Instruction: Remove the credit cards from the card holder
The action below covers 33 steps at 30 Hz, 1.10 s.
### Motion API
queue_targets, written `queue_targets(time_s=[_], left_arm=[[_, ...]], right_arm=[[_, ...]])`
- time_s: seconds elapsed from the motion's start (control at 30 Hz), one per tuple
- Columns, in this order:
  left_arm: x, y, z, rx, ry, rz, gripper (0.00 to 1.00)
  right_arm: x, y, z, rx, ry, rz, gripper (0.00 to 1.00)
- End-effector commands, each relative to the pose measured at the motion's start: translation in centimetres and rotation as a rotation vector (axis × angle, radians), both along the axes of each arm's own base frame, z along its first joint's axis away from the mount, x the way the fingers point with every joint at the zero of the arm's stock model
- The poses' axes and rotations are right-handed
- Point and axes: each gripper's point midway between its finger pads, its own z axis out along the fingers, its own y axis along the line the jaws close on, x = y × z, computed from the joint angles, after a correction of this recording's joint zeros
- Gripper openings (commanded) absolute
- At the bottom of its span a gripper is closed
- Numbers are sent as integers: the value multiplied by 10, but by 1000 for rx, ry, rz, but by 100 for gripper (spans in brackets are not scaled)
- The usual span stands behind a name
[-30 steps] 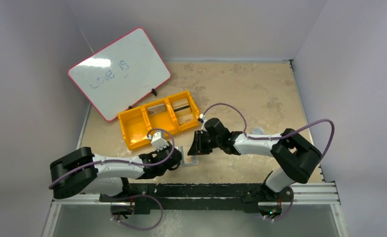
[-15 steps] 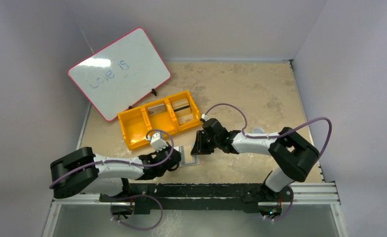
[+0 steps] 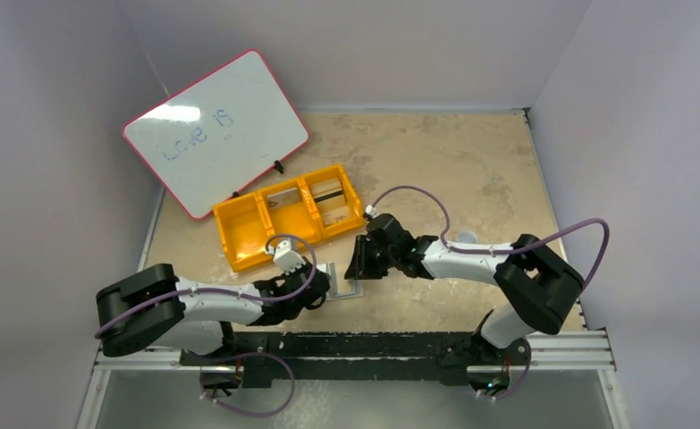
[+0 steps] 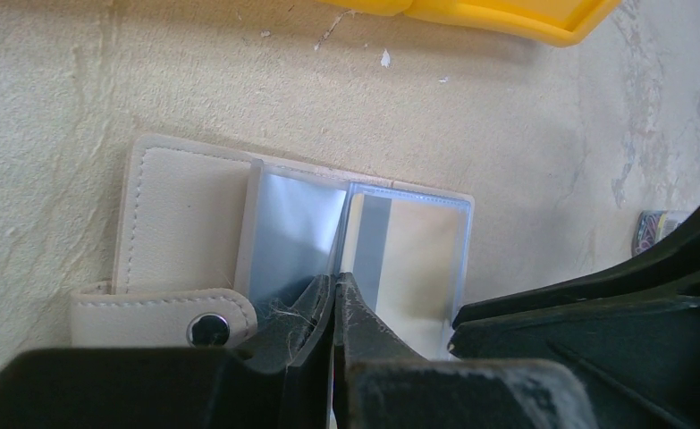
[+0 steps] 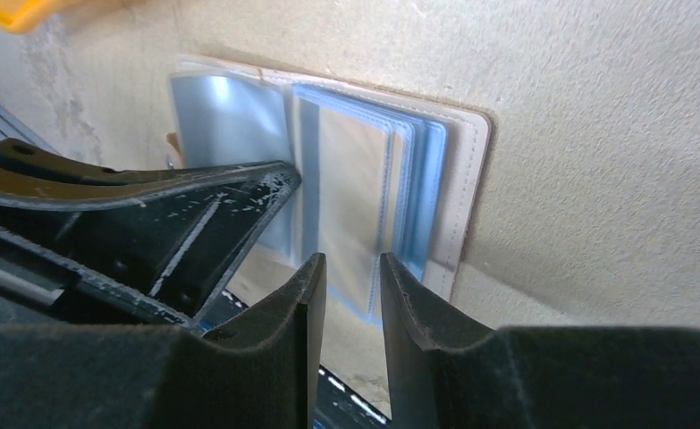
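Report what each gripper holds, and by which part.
Left gripper pinches a clear leaf of the card holder at its edge. Right gripper straddles the edge of the leaf with the credit card; grip cannot be told.

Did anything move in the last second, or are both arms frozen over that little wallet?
Barely. The right pincer edged slightly away from the left one. Nothing was visibly grabbed or released. The left pincer, card holder and whiteboard look unchanged.

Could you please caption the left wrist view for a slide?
Left tool pinches a clear sleeve of the open card holder, a striped card showing.
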Motion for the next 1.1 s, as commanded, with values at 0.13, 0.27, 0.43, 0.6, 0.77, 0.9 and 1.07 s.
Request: queue_targets(time_s=[0.13,0.27,0.43,0.6,0.77,0.9,1.07], left_arm=[[-26,25,-39,129,121,-47,0],[-26,24,-39,127,120,-48,0],[-26,24,-40,124,122,-51,0],[-26,23,-41,123,123,-52,0],[-27,24,-42,118,122,-49,0],[-26,23,-39,98,113,-49,0],[-23,25,-28,47,78,-22,0]], right_arm=[[4,-2,-7,-32,9,-41,31],[4,-7,-3,-52,-5,-36,32],[-4,10,-4,47,19,24,26],[-2,15,-2,54,15,42,27],[-14,18,-8,92,87,42,26],[-6,24,12,176,38,16,21],[3,25,18,216,25,-15,6]])
